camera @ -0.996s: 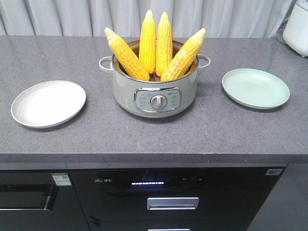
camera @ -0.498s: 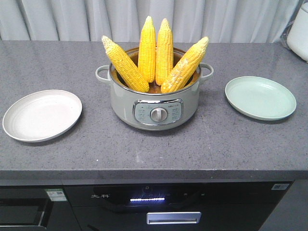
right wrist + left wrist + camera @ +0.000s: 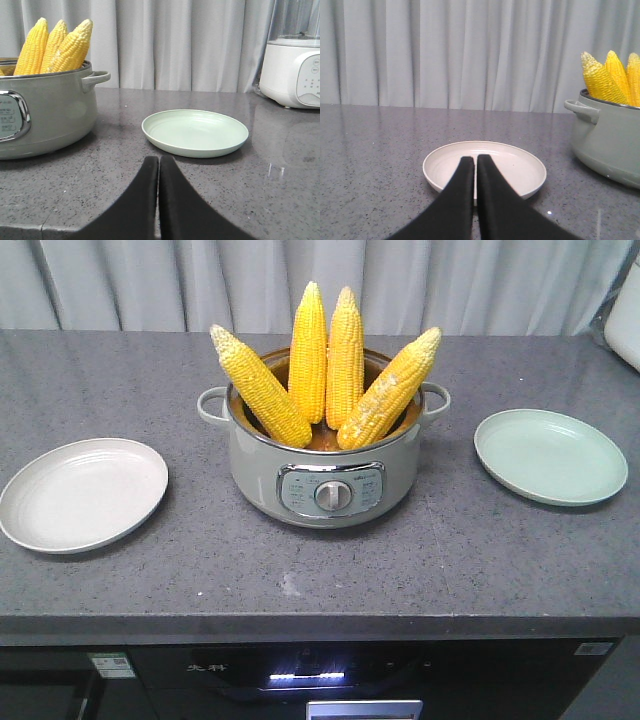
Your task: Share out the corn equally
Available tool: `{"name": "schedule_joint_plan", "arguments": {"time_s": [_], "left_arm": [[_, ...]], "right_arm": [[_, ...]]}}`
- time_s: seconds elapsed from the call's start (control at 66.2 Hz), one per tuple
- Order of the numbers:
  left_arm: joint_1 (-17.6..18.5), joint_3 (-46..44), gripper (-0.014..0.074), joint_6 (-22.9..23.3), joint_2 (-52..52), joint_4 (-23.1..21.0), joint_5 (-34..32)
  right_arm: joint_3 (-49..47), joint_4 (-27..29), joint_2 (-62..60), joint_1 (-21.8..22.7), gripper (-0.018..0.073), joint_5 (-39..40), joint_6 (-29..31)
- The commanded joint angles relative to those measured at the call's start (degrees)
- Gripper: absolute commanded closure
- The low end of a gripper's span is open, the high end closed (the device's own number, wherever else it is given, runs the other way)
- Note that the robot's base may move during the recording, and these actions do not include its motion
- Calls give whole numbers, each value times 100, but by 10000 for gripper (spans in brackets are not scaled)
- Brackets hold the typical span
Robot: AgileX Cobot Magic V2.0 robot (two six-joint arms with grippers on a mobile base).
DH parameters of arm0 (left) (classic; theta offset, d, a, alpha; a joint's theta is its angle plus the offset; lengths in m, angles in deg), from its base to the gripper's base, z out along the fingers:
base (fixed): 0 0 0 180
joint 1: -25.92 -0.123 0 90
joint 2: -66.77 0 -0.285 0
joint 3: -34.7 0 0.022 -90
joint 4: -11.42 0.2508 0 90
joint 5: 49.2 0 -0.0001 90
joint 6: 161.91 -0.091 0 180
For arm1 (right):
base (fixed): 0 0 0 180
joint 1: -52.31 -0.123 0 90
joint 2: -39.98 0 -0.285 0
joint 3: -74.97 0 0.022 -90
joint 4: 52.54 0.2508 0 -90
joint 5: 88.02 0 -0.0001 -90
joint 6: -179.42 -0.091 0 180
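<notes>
1. Corn (image 3: 345, 360): 4 cobs, all standing tips-up in pot (image 3: 262, 475), fanned out, outer two leaning over rim. Prob. stood upright so upper halves stick out for easy grabbing.
2. Pot at centre of counter (image 3: 300, 570), dial facing front, between 2 plates. Looks set for equal reach from either arm.
3. White plate (image 3: 85, 490) to left, green plate (image 3: 550, 455) to right, both bare, well apart from pot. Likely 2 cobs each for even split.
4. Left gripper (image 3: 475, 161): fingers pressed together, nothing held, low over counter, facing white plate.
5. Right gripper (image 3: 159, 161): same, closed & empty, facing green plate; white appliance (image 3: 295, 65) further right.
6. No cob on a plate yet; opening needed before any grab.
</notes>
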State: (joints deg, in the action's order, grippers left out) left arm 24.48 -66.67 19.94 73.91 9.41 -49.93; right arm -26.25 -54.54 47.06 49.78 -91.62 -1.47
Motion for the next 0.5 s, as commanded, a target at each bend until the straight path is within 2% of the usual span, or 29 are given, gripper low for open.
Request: {"name": "schedule_joint_plan", "arguments": {"time_s": [0.0, 0.483], "left_arm": [[-20, -92, 603, 7, -91, -42, -450], [-20, -92, 603, 7, -91, -42, -450]], "right_arm": [[46, -18, -44, 24, 565, 400, 21], [46, -18, -44, 24, 565, 400, 21]]}}
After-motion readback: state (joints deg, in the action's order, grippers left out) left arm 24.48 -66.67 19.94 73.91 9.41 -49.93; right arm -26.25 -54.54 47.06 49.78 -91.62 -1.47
